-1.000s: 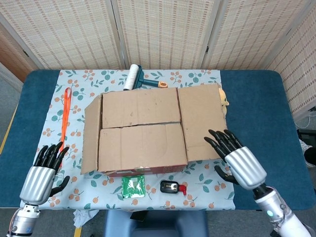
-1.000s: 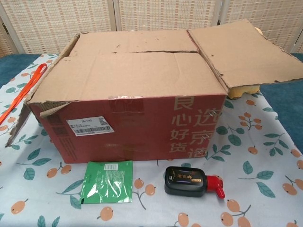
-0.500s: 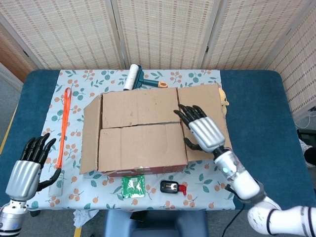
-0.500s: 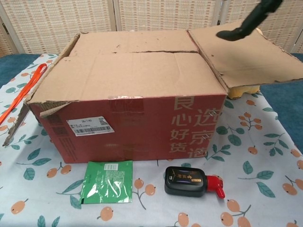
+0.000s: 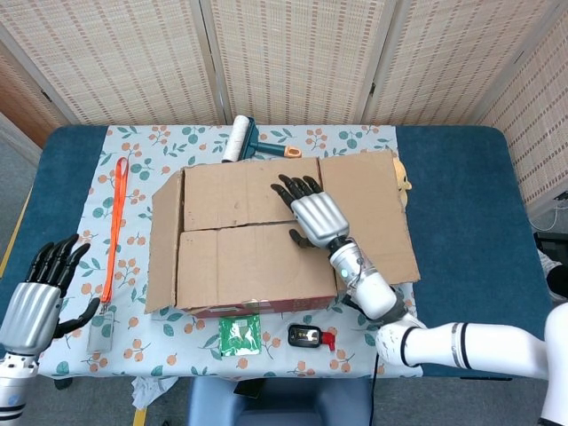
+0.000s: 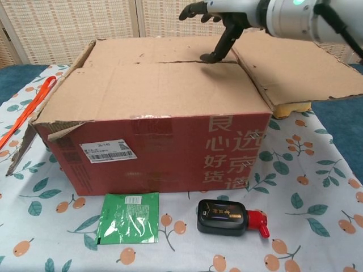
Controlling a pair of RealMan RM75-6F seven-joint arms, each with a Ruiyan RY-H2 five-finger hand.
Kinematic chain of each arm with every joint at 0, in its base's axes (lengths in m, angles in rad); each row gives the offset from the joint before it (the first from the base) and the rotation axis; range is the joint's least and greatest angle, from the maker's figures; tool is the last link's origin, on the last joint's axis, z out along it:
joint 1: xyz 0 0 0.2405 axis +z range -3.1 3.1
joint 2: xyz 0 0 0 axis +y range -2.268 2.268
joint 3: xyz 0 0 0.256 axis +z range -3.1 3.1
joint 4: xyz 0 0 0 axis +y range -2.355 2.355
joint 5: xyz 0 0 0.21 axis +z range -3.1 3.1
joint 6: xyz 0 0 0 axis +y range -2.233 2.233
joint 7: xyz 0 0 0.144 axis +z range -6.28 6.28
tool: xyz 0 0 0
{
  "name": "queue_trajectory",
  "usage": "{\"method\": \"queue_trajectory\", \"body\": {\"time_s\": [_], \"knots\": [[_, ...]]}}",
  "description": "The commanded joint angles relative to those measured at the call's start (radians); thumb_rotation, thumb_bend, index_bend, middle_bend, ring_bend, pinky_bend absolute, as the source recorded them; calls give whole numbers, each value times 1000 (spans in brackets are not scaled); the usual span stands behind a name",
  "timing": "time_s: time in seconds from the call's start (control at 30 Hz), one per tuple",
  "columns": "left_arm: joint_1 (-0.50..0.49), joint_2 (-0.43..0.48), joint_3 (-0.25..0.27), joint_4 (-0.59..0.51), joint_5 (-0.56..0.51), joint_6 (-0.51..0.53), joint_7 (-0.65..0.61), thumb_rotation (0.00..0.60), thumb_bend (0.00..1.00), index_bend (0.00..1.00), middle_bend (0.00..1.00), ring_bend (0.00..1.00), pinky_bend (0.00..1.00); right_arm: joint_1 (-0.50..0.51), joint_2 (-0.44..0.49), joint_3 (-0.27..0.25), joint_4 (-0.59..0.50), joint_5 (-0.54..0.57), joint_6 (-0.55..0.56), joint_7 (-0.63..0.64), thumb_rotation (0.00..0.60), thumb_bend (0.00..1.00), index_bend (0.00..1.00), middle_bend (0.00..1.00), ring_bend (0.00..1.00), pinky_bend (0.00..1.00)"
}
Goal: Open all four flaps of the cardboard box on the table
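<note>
The cardboard box (image 5: 253, 264) (image 6: 153, 153) stands mid-table, red on its front. Its left side flap (image 5: 164, 240) and right side flap (image 5: 368, 217) (image 6: 295, 62) are folded outward. The far long flap (image 5: 240, 193) and near long flap (image 6: 153, 85) lie closed and meet at a seam. My right hand (image 5: 311, 211) (image 6: 227, 22) hovers over the right end of that seam with fingers spread and its thumb tip down at the seam; it holds nothing. Over the table's left front corner, my left hand (image 5: 35, 297) is open and empty, well away from the box.
A lint roller (image 5: 240, 138) lies behind the box. An orange lanyard (image 5: 115, 222) runs along the left of the cloth. A green packet (image 6: 127, 218) and a black bottle with a red cap (image 6: 227, 218) lie in front. Something yellow (image 6: 292, 107) sits under the right flap.
My right hand has moved from the front right, across the open right flap, to the seam of the closed flaps. The left hand has drifted further left and up.
</note>
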Motion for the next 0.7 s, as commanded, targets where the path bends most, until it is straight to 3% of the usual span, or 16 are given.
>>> {"method": "queue_trajectory", "body": {"time_s": [0.03,0.7], "knots": [[5,17,1,3,-15,0,-30,600,375,0,0,0,9,40,-39,-3,44,55,-25,-6,600,458,0,0,0,0],[3,80,-18,14,-75,-9,-114,600,375,0,0,0,9,217,-122,-35,246,256,-82,-83,600,458,0,0,0,0]]}}
